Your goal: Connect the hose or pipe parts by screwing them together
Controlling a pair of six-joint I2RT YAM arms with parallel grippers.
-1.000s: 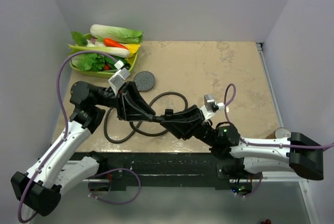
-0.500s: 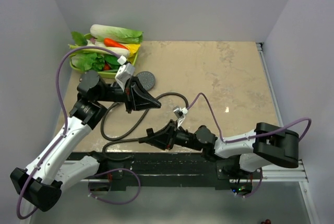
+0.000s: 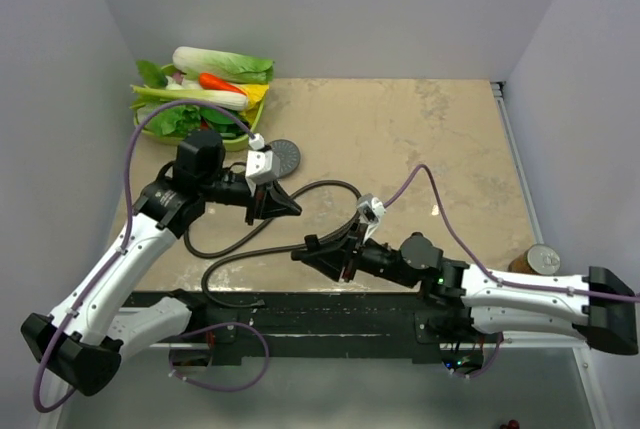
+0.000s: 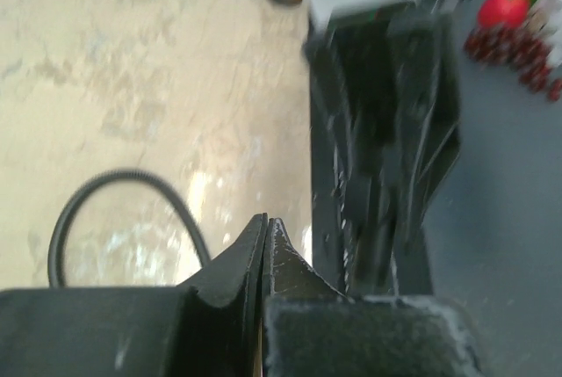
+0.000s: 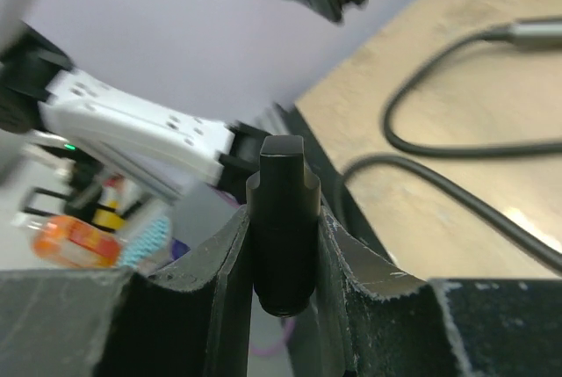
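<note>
The shower head (image 3: pixel 278 156) lies face up on the table near the vegetable tray, and its handle is hidden by my left arm. The dark hose (image 3: pixel 330 187) loops across the table's middle (image 4: pixel 114 182) (image 5: pixel 439 105). My right gripper (image 3: pixel 303 247) (image 5: pixel 283 245) is shut on a separate dark connector piece (image 5: pixel 283 210), which it holds off the table near the front edge. My left gripper (image 3: pixel 293 208) (image 4: pixel 265 226) hangs just above and left of it, between shower head and connector piece. Its jaws are pressed together with nothing in them.
A green tray (image 3: pixel 245 132) piled with toy vegetables stands at the back left corner. A tin can (image 3: pixel 541 258) sits at the table's right edge. Purple cables arc over both arms. Walls close in at the left, back and right.
The left gripper has let go, shut empty, and drawn back toward the shower head. The right gripper carried the separate dark connector piece down-left, then slightly back right.
</note>
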